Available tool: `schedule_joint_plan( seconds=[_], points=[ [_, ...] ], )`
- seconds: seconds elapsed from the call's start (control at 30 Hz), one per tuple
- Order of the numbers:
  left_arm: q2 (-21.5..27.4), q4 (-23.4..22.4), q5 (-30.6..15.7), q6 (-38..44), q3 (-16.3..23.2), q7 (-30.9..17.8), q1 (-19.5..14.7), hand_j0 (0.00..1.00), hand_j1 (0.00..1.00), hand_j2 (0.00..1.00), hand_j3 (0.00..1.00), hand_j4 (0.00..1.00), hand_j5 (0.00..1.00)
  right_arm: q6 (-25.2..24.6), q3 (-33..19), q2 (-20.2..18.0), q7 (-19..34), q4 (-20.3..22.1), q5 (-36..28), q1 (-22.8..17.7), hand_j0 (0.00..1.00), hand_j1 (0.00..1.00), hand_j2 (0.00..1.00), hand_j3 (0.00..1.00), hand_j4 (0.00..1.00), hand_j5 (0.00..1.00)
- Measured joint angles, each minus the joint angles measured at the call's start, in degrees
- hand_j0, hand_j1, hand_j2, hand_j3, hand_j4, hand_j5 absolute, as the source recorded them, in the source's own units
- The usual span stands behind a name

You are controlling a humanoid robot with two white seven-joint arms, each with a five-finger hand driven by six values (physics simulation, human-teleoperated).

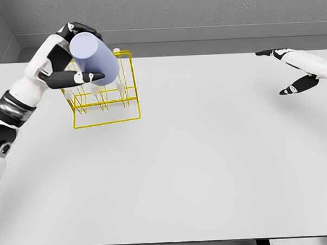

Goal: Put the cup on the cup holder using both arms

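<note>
my right hand hovers slack and empty over the matte white table, well apart from the work. farther back, my left hand clasps the smooth lavender cylinder cup, tilted above the thin yellow wire cup holder; i judge seating it on a white-capped peg remains

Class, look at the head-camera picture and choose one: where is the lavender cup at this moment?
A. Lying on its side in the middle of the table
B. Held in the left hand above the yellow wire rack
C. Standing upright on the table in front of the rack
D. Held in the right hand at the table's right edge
B: the left hand grips the cup, tilted, over the yellow wire rack, while the right hand is open and empty at the far right.
</note>
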State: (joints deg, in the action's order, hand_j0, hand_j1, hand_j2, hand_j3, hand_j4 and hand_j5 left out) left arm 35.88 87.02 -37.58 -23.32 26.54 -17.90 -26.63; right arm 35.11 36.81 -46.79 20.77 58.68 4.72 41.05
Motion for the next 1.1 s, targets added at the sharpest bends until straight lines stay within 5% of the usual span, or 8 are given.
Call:
schedule_joint_plan(
  seconds=[0.73,0.8,0.87,1.1],
  points=[
    [-5.93,-3.96,3.92,-0.08,2.54,-0.10,0.18,0.38,0.38,0.38,0.38,0.38,0.38,0.00,0.00,0.00,0.00,0.09,0.00,0.00,1.00,1.00,1.00,1.00,1.00,1.00],
    [-5.96,-4.18,4.11,-0.11,2.53,-0.28,0.00,0.75,0.75,0.75,0.75,0.75,0.75,0.00,0.00,0.00,0.00,0.09,0.01,0.00,1.00,1.00,1.00,1.00,1.00,1.00],
    [-5.91,-4.25,4.55,-0.14,2.47,-0.42,0.00,0.96,0.96,0.96,0.96,0.96,0.96,0.00,0.00,0.00,0.00,0.09,0.00,0.00,1.00,1.00,1.00,1.00,1.00,1.00],
    [-5.81,-3.93,5.31,-0.60,2.16,-0.57,0.26,1.00,1.00,1.00,1.00,1.00,1.00,0.00,0.00,0.06,0.00,0.09,0.00,0.00,1.00,1.00,1.00,1.00,1.00,1.00]
  ],
)
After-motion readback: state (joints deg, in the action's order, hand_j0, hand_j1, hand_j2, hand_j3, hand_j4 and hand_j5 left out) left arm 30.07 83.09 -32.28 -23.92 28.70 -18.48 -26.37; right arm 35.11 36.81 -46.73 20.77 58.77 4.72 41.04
